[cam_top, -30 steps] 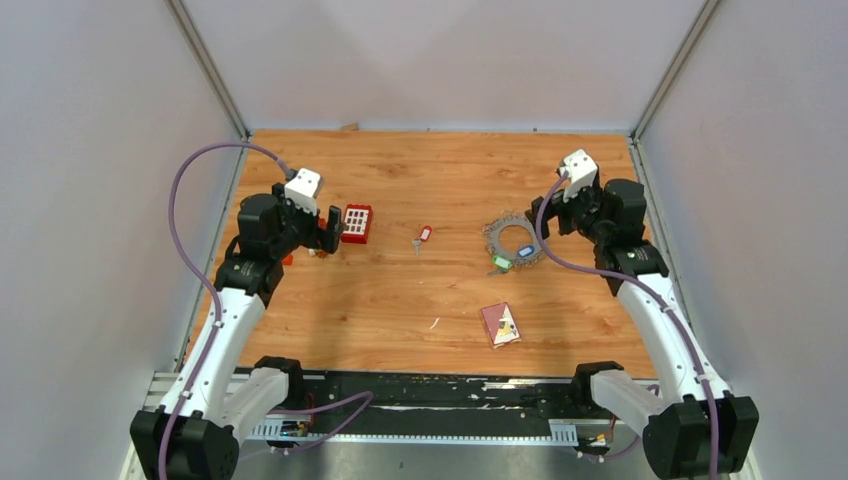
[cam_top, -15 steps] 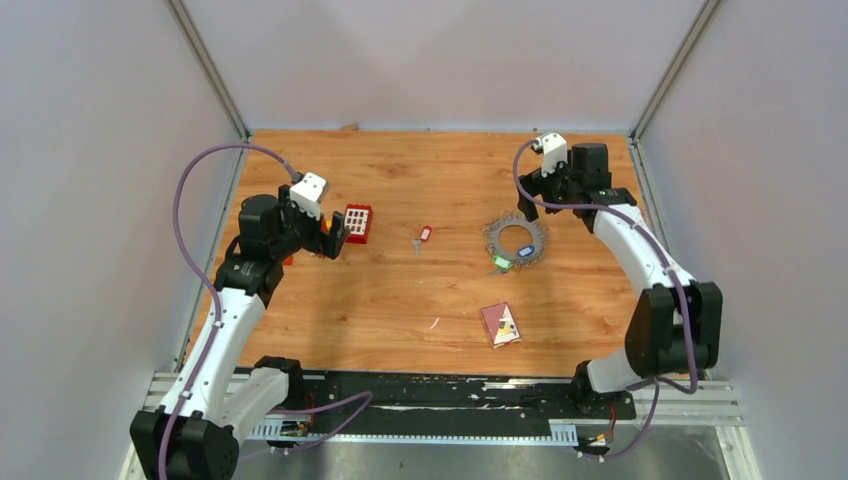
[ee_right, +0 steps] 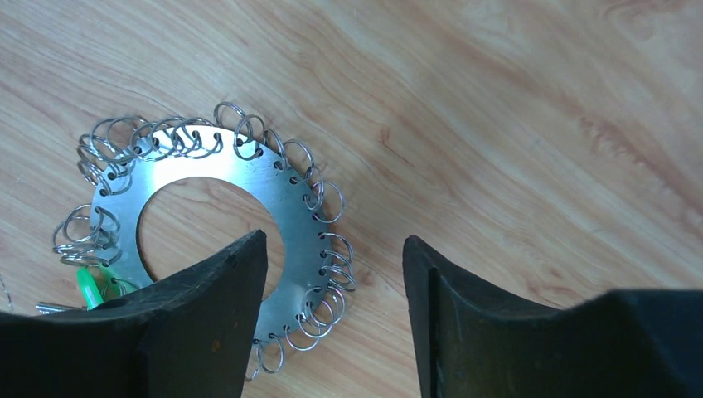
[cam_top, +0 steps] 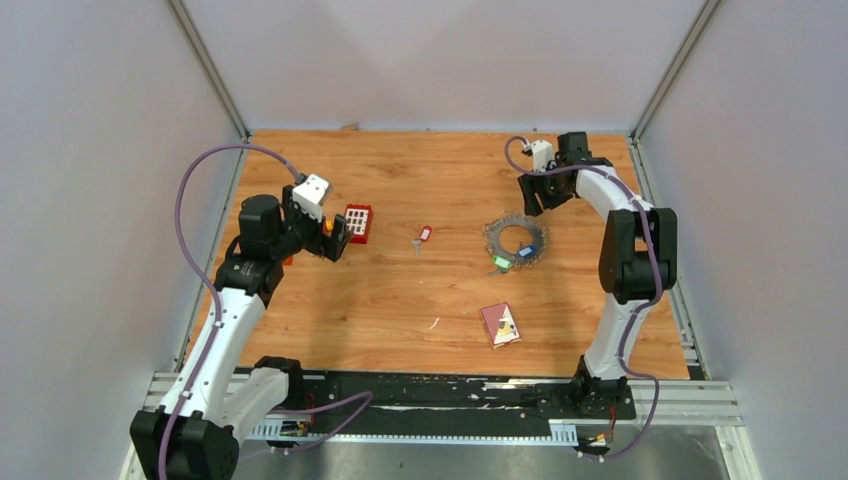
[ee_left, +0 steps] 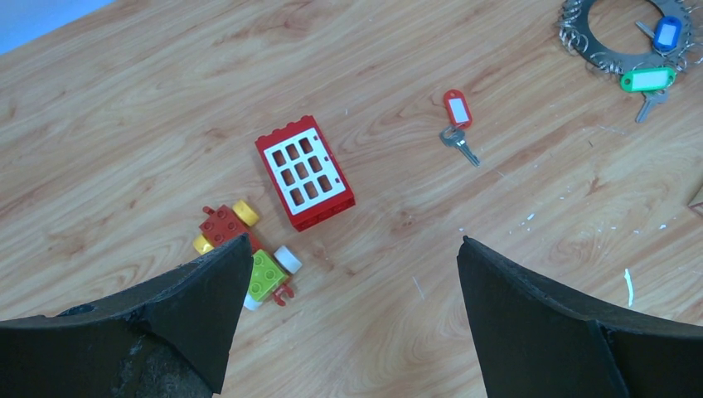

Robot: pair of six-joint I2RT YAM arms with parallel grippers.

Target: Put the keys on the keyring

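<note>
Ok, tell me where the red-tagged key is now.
Top view: the red-tagged key lies mid-table, between the red block to its left and the keyring to its right.

Lone key (cam_top: 423, 236) left of keyring (cam_top: 538, 236)

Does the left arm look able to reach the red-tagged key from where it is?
Probably yes. The left gripper hangs open near the red window block, and the red-tagged key lies alone just beyond it, with nothing covering it.
</note>
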